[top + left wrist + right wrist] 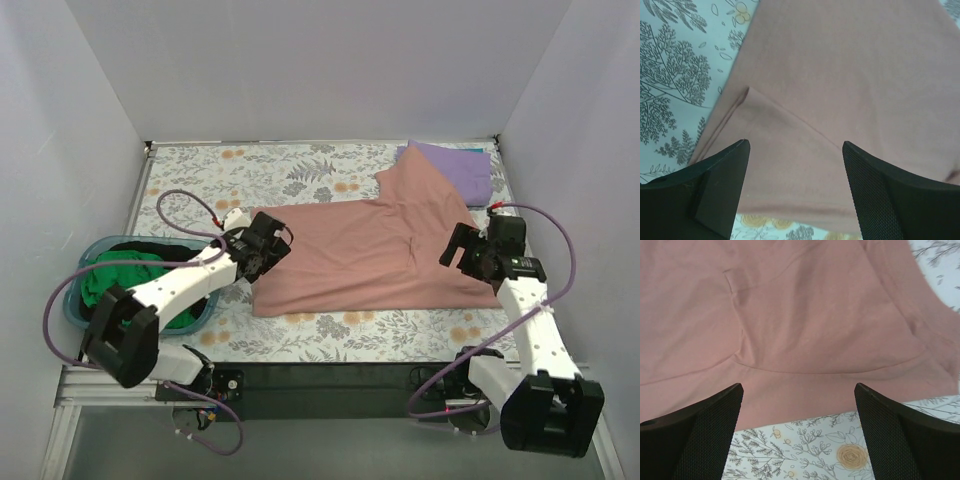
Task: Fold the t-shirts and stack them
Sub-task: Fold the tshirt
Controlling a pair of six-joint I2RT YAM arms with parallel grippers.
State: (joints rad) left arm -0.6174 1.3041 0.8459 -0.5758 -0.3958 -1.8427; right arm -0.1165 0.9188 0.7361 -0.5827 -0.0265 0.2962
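Dusty-pink t-shirt flat beneath spread left fingers and right fingers, seemingly untouched

Layout of the bench, top view.
A spread t-shirt lies mid-bench, its far sleeve touching a folded t-shirt in the far right corner. A basket at the left edge holds a third t-shirt. The left gripper hangs over the spread t-shirt's left edge, the right gripper over its right edge.

Overhead view; wrist views close above pink shirt
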